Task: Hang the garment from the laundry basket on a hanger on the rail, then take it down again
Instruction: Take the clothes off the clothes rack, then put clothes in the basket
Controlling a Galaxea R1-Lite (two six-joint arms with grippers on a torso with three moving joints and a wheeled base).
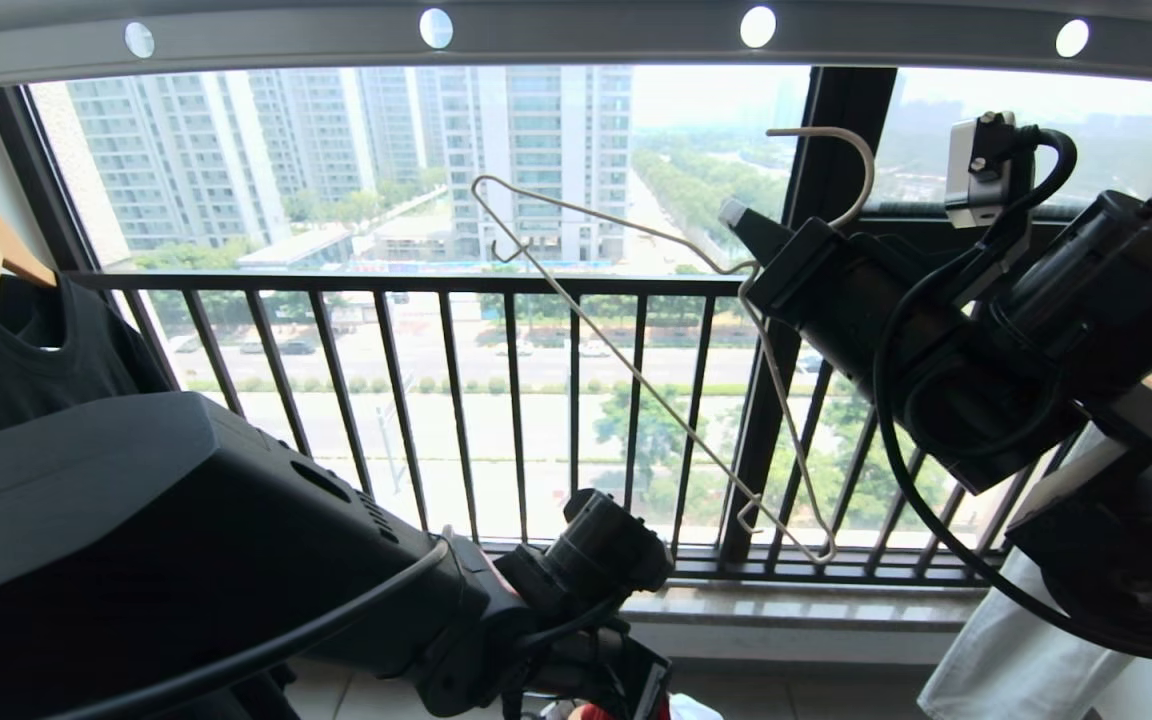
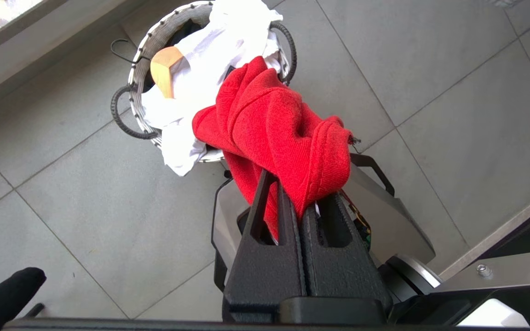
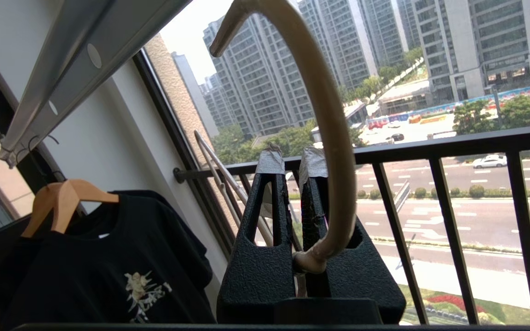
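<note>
Left end effector [image 2: 299,202] is clamped shut on a bunched fold of the red T-shirt [image 2: 274,124], low over the tiled floor [image 2: 430,69]. The shirt hangs in the air from the jaws, clear of the white woven laundry basket [image 2: 141,55] and the white cloth [image 2: 210,50] that spills from it; a wooden hanger end [image 2: 166,69] also pokes out.

Right end effector [image 3: 297,257] is closed narrow on the twisted neck of the wire hanger [image 1: 636,370], held tilted below the grey holed rail [image 1: 576,35], hook [image 3: 325,115] free and not on the rail. A black T-shirt [image 3: 108,257] hangs on a wooden hanger [image 3: 69,200] at the rail's left end.

The shirt looks light, soft and limp; it will sag and bunch, so likely better gripped at collar or shoulder seam to thread it. The hanger is thin, springy wire that may pivot in the jaws; the neck is the firmest hold.
</note>
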